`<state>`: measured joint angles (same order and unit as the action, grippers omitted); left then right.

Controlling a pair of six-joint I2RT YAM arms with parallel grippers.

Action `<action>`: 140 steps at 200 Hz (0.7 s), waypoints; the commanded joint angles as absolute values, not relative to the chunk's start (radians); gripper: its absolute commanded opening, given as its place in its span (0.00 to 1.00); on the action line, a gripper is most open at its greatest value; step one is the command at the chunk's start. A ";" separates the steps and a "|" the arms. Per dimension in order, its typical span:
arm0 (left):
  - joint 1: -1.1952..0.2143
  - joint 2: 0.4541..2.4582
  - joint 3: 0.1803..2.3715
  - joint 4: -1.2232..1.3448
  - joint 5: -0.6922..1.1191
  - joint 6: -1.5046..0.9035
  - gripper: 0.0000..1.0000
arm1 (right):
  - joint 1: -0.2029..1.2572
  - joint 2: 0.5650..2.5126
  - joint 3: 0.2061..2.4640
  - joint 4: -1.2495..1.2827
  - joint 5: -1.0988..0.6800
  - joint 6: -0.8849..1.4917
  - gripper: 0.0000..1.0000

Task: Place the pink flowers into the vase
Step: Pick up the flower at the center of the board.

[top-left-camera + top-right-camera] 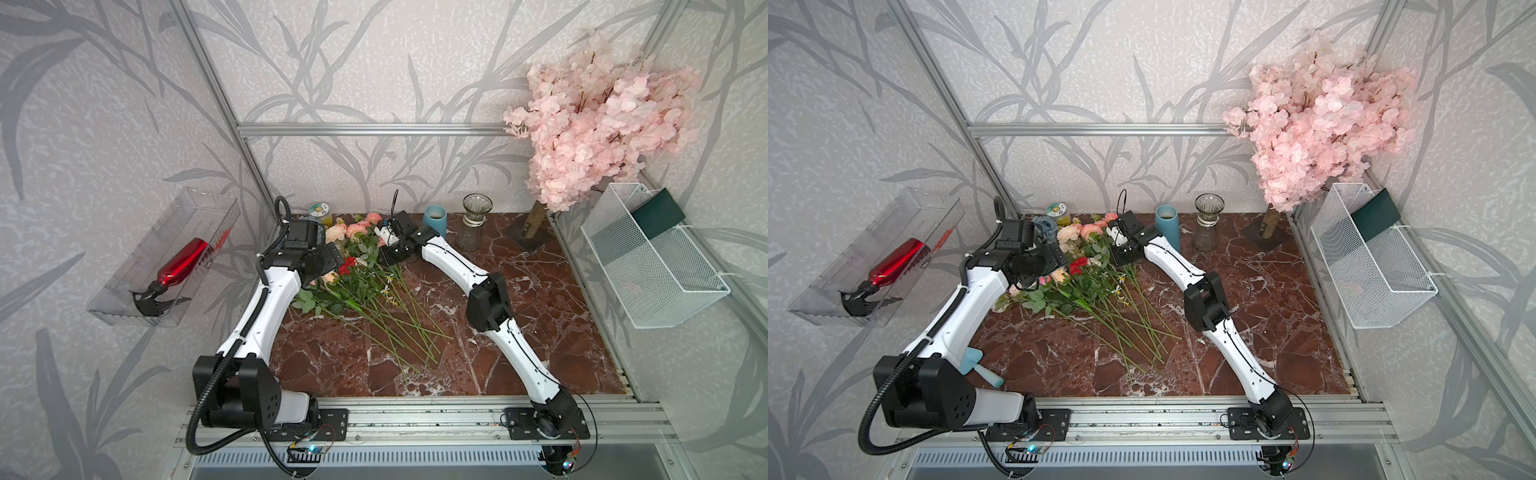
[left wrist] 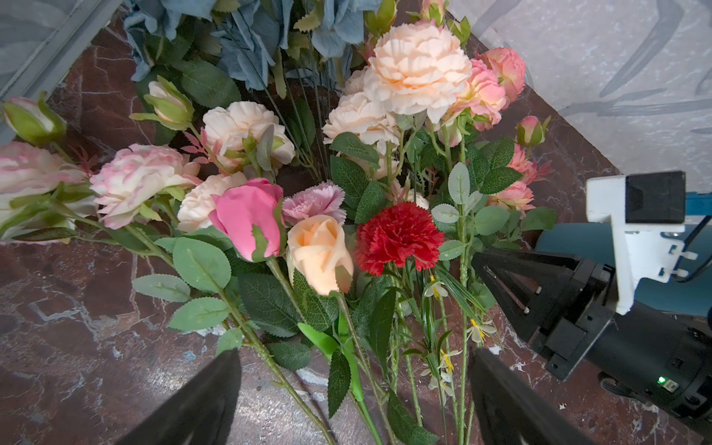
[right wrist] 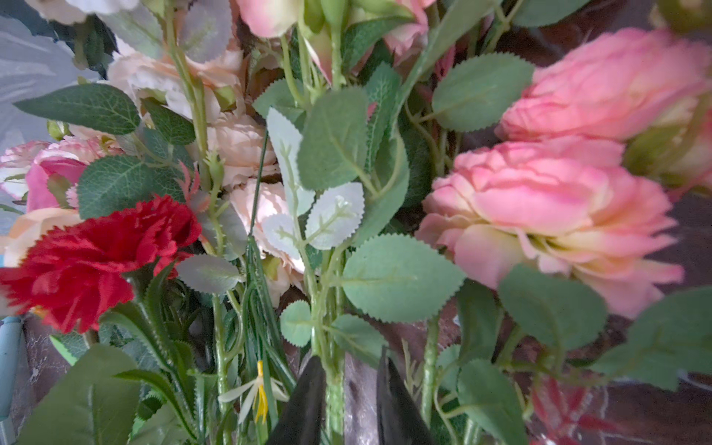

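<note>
Some pink flowers point(image 1: 357, 228) behind left arm point(image 1: 274, 299)

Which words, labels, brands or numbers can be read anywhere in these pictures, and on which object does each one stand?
No text can be read in any view.
Jar lid by the back wall: a round green and yellow label, too small to read.
Clear wall bin: red marks at its far end, too blurred to tell whether they are writing.
</note>
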<state>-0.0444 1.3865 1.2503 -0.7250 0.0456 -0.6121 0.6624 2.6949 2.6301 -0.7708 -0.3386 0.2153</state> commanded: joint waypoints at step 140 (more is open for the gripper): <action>-0.035 1.371 1.272 -0.727 0.017 -0.603 0.93 | 0.692 2.774 2.680 -0.816 -0.391 0.198 0.36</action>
<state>-0.0387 1.3865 1.2503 -0.7250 0.0406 -0.6094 0.6788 2.7560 2.6751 -0.7906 -0.3706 0.2092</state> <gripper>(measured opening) 0.933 0.311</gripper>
